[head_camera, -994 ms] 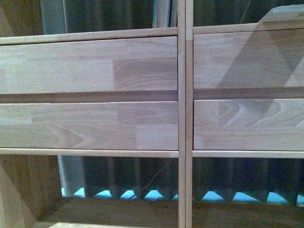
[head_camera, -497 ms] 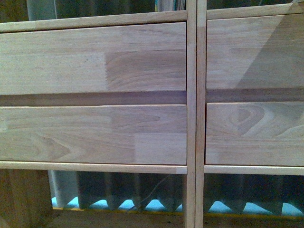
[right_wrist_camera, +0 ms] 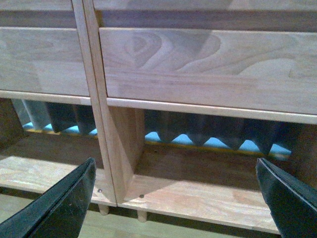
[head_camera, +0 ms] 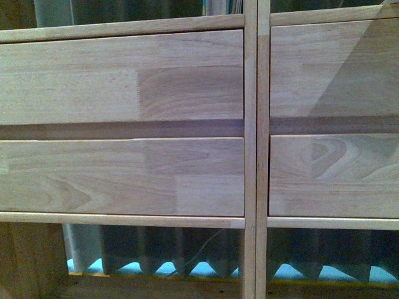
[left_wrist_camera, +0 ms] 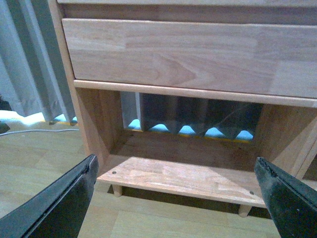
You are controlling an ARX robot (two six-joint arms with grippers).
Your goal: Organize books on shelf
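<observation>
1 shelf [head_camera: 256, 149], 4 drawer fronts [head_camera: 124, 78], 2 grippers [left_wrist_camera: 174, 159] [right_wrist_camera: 176, 161]

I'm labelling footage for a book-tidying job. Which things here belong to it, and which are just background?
Belongs to the job: light natural-wood shelving unit with drawer fronts; book edges, barely visible in its upper compartment.
Just background: grey pleated curtain behind; pale cable on the floor.

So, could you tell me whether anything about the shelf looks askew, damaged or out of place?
Nothing stands out. On the shelf, the drawer fronts sit shut and level, and the left gripper and right gripper are open, holding nothing. The books above are too cropped to judge.
</observation>
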